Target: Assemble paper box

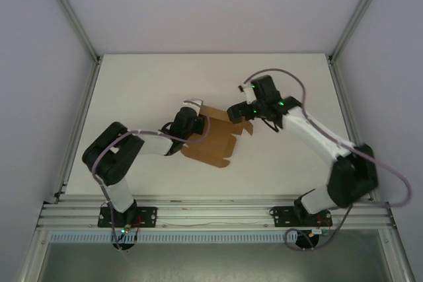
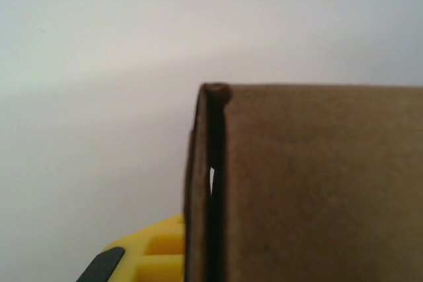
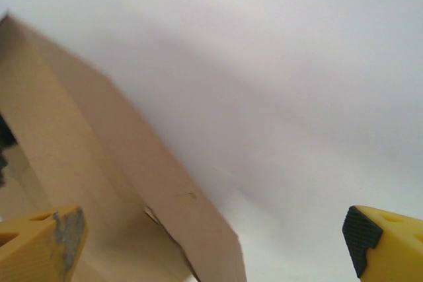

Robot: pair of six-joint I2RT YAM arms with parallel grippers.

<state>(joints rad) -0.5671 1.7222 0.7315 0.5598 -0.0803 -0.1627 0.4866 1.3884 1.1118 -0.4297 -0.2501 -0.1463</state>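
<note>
The paper box (image 1: 213, 141) is a brown cardboard sheet, partly folded, with flaps and tabs, lying at the table's middle. My left gripper (image 1: 191, 124) is shut on its left edge. In the left wrist view the folded cardboard (image 2: 317, 183) rises straight out of the jaws, with one yellow finger (image 2: 155, 255) showing beside it. My right gripper (image 1: 238, 114) hangs at the sheet's upper right corner. In the right wrist view its yellow fingers (image 3: 39, 249) stand wide open, and a raised cardboard panel (image 3: 99, 163) reaches in from the left without being gripped.
The white table (image 1: 152, 84) is walled by pale panels and aluminium frame posts (image 1: 69, 11) at the back corners. An aluminium rail (image 1: 218, 214) carrying both arm bases runs along the near edge.
</note>
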